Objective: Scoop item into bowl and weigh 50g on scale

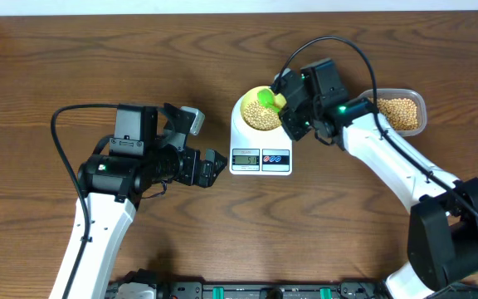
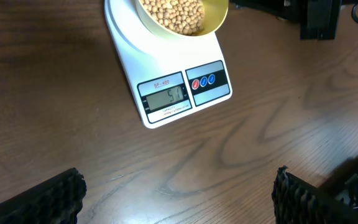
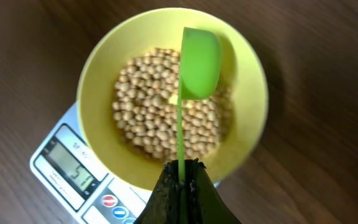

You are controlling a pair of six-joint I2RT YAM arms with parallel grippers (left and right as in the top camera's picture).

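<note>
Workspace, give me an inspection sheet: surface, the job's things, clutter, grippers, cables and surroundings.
Surface: wooden table, bare around the scale.
Job's things: bowl of beans sits on the scale; the display shows two digits, the first a 5. Green scoop is turned on its side over the bowl. Clear tub at the right holds more beans.
Clutter: nothing seen.
Grippers: left gripper jaws wide open, empty, to the left of the scale; right gripper jaws shut on the scoop handle.
Cables: black cable loops over the right arm; another by the left arm.
Surroundings: pale strip along the far edge; black rail at the near edge.
</note>
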